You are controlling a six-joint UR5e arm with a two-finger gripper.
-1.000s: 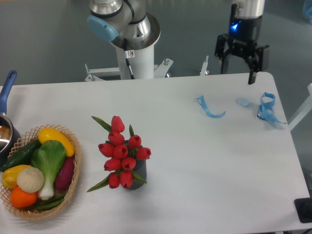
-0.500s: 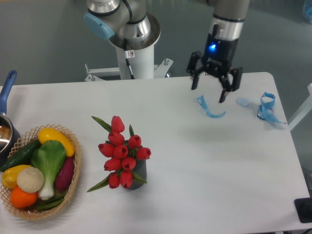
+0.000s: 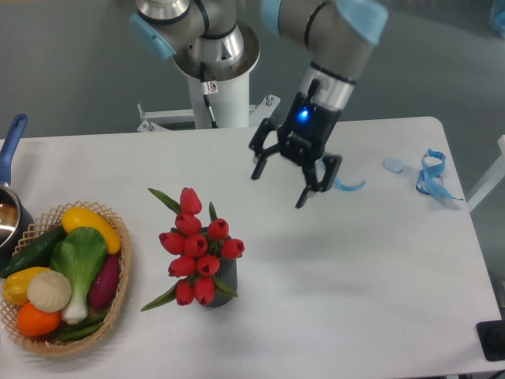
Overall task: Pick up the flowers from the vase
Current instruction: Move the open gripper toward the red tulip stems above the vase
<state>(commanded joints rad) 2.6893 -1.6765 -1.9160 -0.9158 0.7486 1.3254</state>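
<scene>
While the claw (image 3: 288, 174) hangs spread and empty, the approach is under way. Next it needs lowering onto the flowers (image 3: 199, 254) down-left, above the vase (image 3: 222, 283).

Arm reaches from base at rear, forearm angled down and toward camera-left. Wrist tilted, blue light lit on it. Claw (image 3: 279, 183) hangs in air, fingers (image 3: 259, 163) spread wide, pointing down-left, nothing between them.

A robotics lab: pedestal-mounted arm (image 3: 211, 47) behind a white table (image 3: 355, 268), plain grey floor (image 3: 71, 71).
</scene>
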